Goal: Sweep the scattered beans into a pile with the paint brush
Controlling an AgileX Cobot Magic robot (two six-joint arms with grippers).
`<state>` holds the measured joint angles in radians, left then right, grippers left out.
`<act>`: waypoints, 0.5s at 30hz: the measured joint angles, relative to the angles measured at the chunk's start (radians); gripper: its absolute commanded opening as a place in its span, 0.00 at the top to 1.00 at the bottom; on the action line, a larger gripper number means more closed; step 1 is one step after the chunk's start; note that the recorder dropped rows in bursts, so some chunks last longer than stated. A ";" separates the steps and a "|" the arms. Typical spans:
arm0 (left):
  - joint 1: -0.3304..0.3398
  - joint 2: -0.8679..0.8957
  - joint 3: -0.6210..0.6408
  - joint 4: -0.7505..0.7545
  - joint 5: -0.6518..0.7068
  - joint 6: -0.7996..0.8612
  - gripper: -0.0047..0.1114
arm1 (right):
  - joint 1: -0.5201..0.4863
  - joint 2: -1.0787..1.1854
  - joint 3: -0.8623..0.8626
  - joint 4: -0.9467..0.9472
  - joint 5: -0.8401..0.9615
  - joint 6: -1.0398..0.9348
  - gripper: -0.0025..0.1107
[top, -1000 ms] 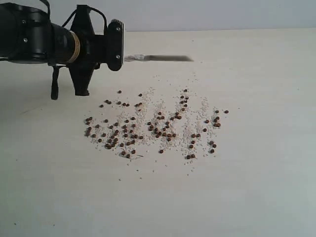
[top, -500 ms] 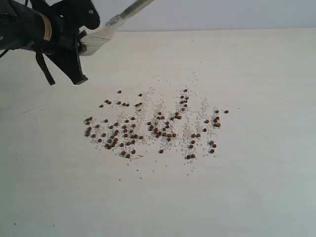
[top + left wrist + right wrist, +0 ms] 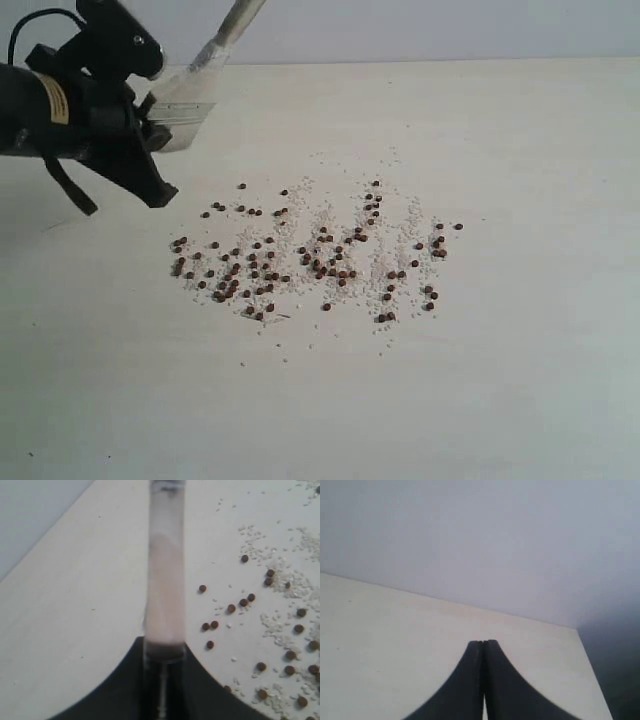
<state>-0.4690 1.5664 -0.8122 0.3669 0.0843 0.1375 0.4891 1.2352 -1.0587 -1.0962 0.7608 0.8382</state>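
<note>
The beans (image 3: 316,266) lie scattered in a wide patch across the middle of the table, mixed with fine white crumbs (image 3: 395,250); no dense pile shows. My left gripper (image 3: 160,125) hovers above the table, up and left of the patch, shut on the wide end of the paint brush (image 3: 188,95). The brush's narrow handle slants up and right, out of the top of the view. In the left wrist view the brush (image 3: 165,580) stands edge-on out of the gripper (image 3: 165,647), with beans (image 3: 231,608) beside it. My right gripper (image 3: 483,642) is shut and empty over bare table, outside the exterior view.
The pale table (image 3: 520,400) stretches wide around the patch, and its far edge (image 3: 450,60) meets a grey wall. In the right wrist view a table corner (image 3: 577,630) drops into dark space.
The left arm has drawn back to the left. The brush went from lying level, pointing right, to slanting up and right. Over the last half second the gripper dropped slightly. The beans have not moved.
</note>
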 measured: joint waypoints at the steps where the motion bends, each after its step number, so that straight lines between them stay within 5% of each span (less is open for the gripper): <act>1: 0.000 -0.009 0.024 -0.010 -0.022 -0.002 0.96 | 0.000 0.000 0.009 -0.013 0.002 0.009 0.98; 8: 0.000 -0.075 0.193 0.029 -0.272 -0.138 0.96 | 0.000 0.000 0.109 -0.187 -0.139 0.196 0.98; 15: 0.043 -0.109 0.337 0.267 -0.654 -0.422 0.96 | 0.000 0.000 0.239 -0.573 -0.181 0.706 0.98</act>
<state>-0.4257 1.4577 -0.4749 0.6340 -0.5696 -0.2840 0.4891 1.2352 -0.8197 -1.6692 0.5794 1.5438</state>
